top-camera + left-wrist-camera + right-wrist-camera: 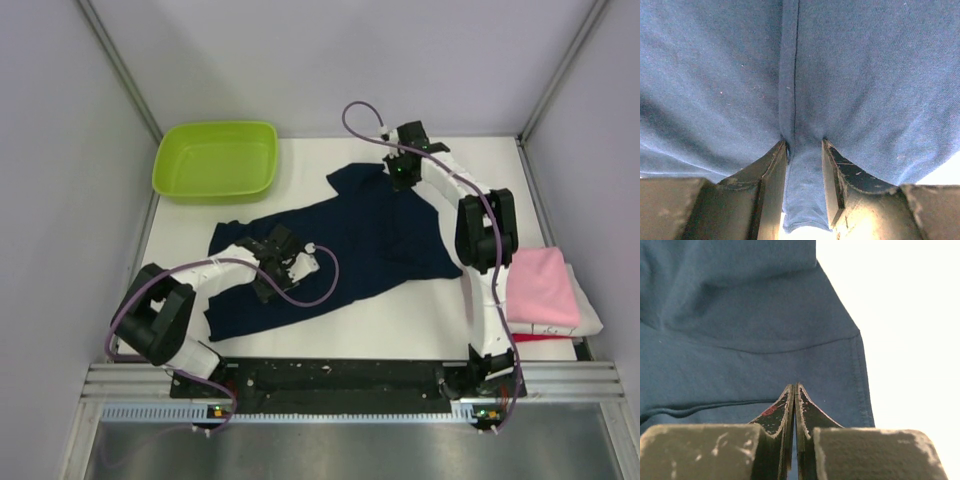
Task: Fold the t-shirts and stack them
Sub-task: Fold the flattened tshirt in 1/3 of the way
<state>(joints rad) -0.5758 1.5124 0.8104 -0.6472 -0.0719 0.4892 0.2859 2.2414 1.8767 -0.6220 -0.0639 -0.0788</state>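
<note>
Two grippers were down on the one unfolded shirt. The left gripper [804,145] had its jaws drawn partway in and set around a narrow raised fold of the navy t-shirt [370,230], with a stitched seam running straight away from the fingertips. Cloth filled nearly all of that wrist view, and bright table showed only at the near right corner. The right gripper [795,386] had its jaws pressed fully together, tips down on the shirt close to a stitched hem. Whether any cloth was pinched between them could not be told. A little to the right of those tips the shirt's edge ended and the bare white table [330,320] began.

From above, the navy t-shirt lay spread but rumpled in the middle of the table, its long axis slanting from near left to far right. The left gripper sat on its near-left part and the right gripper at its far-right tip, near the table's far edge. Which end held the collar could not be told.

A strip of bare table ran between the shirt's near edge and the rail [330,380] carrying the arm bases. A lime green tub [215,160] sat in the far left corner, near the shirt's far-left edge but apart from it. A folded stack lay at the right edge, with the pink t-shirt [545,285] on top, the white t-shirt [592,318] beneath and a sliver of the red t-shirt [535,341] lowest. The right arm's upright links stood between this stack and the navy t-shirt.
</note>
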